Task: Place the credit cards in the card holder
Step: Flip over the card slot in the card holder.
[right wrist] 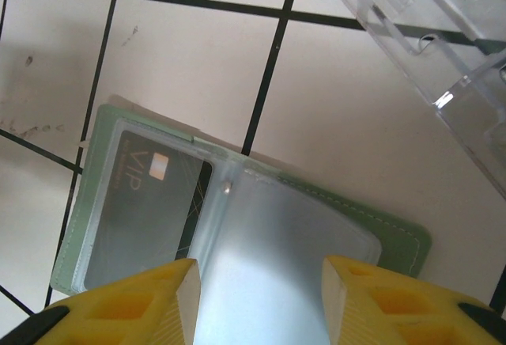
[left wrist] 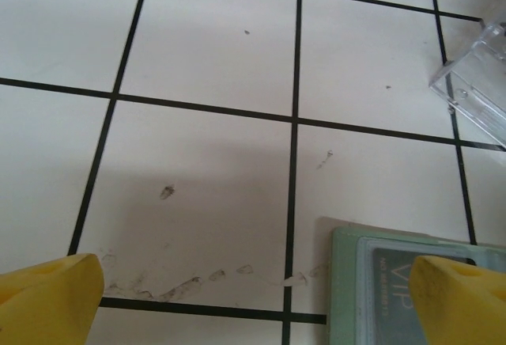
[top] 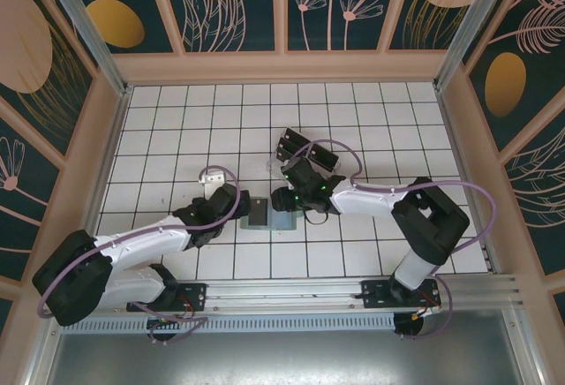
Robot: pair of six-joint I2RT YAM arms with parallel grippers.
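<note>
1. Holder (right wrist: 395,238) lies open and flat on the tiled table (top: 177,129), mid-table between the two grippers. One dark card (right wrist: 150,202) marked VIP sits in its left sleeve. The right sleeve looks empty.
2. Loose black cards (top: 291,144) sit just beyond the holder, on the far side of the right gripper and close to a clear stand (right wrist: 443,52). Count unclear; cannot tell whether they rest in the stand or beside it.
3. Handling (judged): cards are thin, stiff, light and slick. Flat on tile they offer little edge, so pinch across the long edges or tip up a corner first. The holder is soft and light and may slide when a card is pushed in. The sleeve mouth is narrow.
4. Left gripper (left wrist: 253,297): fingers spread wide, empty, low over bare tile at the holder's left edge.
5. Right gripper (right wrist: 261,297): fingers half spread above the right sleeve, nothing seen between them.
6. In the way: the clear stand crowds the holder's far-right side. A small pale mount sits on the left wrist. The wrists are close together, so there is a risk of contact.
</note>
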